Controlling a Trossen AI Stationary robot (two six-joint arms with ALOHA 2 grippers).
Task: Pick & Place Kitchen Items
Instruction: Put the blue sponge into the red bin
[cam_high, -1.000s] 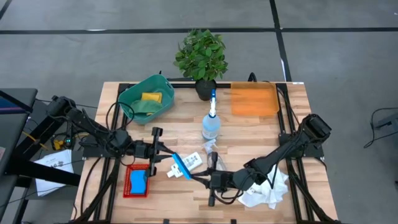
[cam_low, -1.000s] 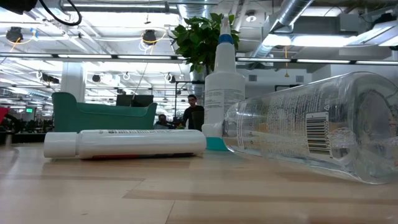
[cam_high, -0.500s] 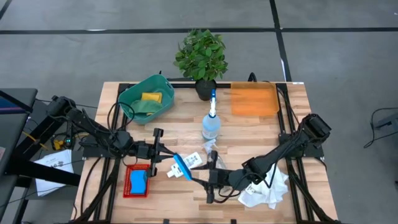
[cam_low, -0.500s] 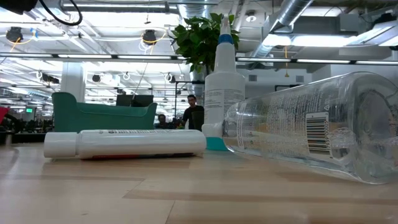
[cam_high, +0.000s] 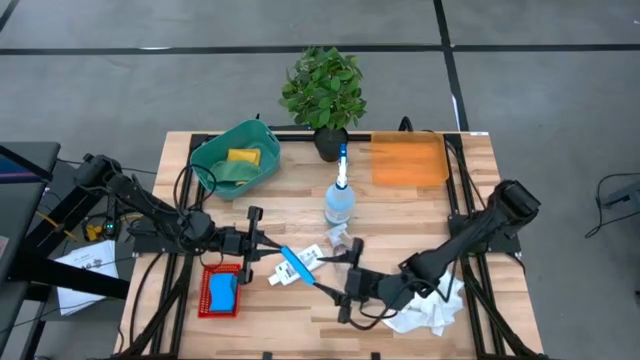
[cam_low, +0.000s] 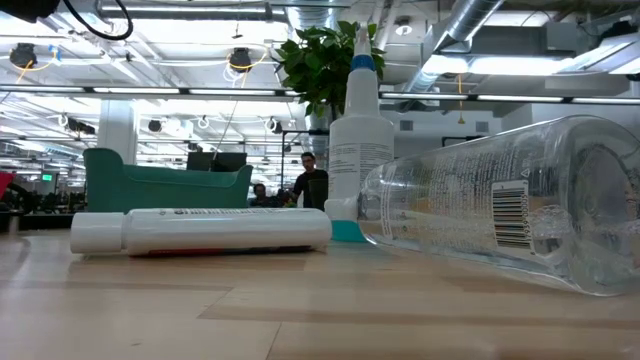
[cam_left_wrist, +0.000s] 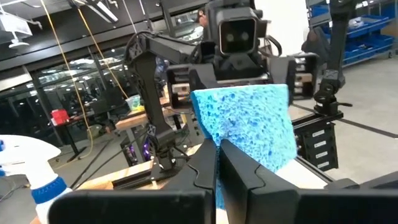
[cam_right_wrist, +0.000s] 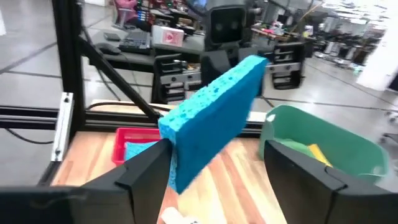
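A blue sponge (cam_high: 292, 266) hangs over the table's near middle, and my left gripper (cam_high: 268, 248) is shut on it. My right gripper (cam_high: 340, 285) is open. Its fingers (cam_right_wrist: 146, 171) stand on either side of the sponge's (cam_right_wrist: 211, 118) other end. An upright spray bottle (cam_high: 340, 198) stands mid-table. A second clear bottle (cam_low: 510, 205) and a small white labelled bottle (cam_high: 310, 258) lie on their sides. A green basin (cam_high: 212, 160) holds a yellow sponge (cam_high: 243, 156). Another blue sponge (cam_high: 222, 290) lies in a red basket (cam_high: 206, 305). The white cloth (cam_high: 425, 312) lies near right. My left gripper pinches the blue sponge by one end (cam_left_wrist: 214, 146) between its two shut fingers. The fingers come level from the table's left side. The sponge stands out beyond the fingertips, tilted and lifted clear of the table.
A leafy plant in a black pot (cam_high: 322, 90) stands at the far edge. An orange mat (cam_high: 408, 160) lies at the far right. Black frame rails and cables run along both sides of the table.
My right gripper has opened and let go of the blue sponge, then drawn back a little toward the table's right edge. The sponge stays lifted in my left gripper, which has kept still.
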